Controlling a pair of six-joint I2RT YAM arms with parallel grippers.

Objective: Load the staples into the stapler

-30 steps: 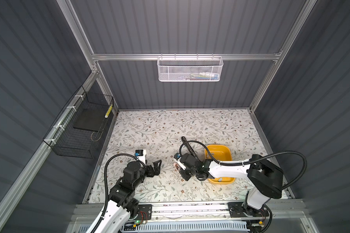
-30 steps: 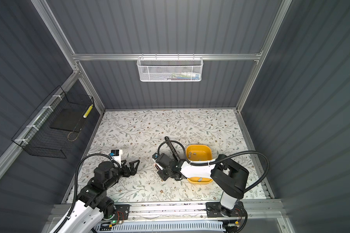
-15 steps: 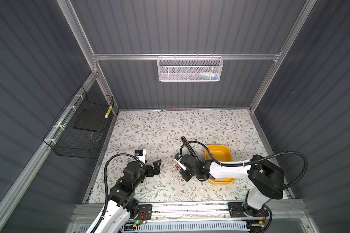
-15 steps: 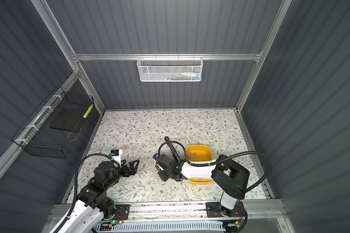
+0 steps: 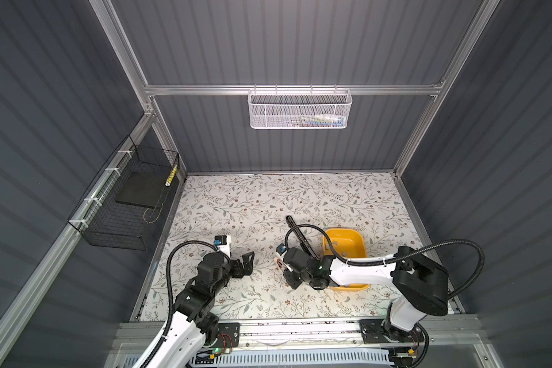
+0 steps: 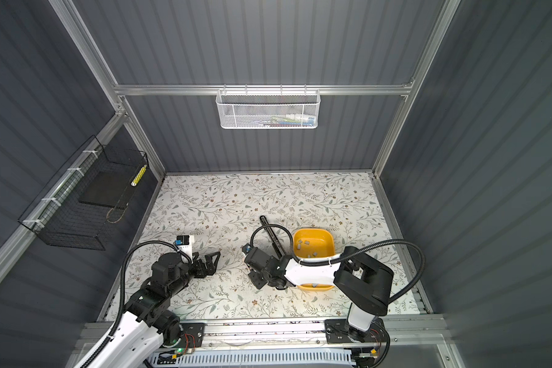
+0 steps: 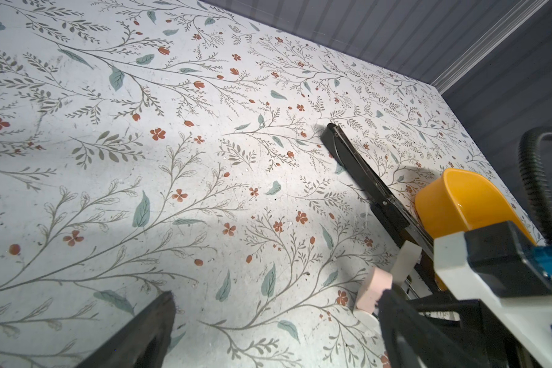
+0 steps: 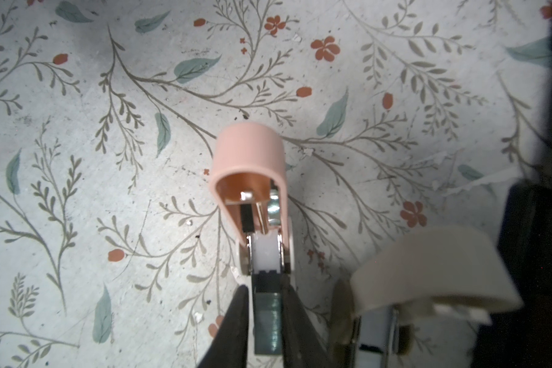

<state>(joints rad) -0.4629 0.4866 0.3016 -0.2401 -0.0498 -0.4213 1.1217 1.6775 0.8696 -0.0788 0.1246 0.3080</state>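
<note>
Grey staples (image 8: 267, 321) lying in the track of the open pink stapler (image 8: 249, 153), left of the yellow bowl (image 6: 313, 230), lower centre in both top views. Right gripper (image 8: 265, 296) fingers flanking them closely; clamped or merely beside, cannot tell. Left gripper (image 5: 248, 263) fingers spread wide, lower left. More staples in that bowl.

Table (image 5: 236, 204): white, printed with grey-green leaves and red-brown flowers. Bowl (image 5: 344, 230): yellow. Staples (image 8: 267, 321): grey. Staplers: pink stapler (image 8: 249, 153), cream stapler (image 8: 434, 270), black stapler (image 7: 357, 165). Mesh basket (image 5: 300, 111): white. Wire basket (image 5: 125, 223): black. Walls (image 5: 300, 47): dark grey, striped.
</note>
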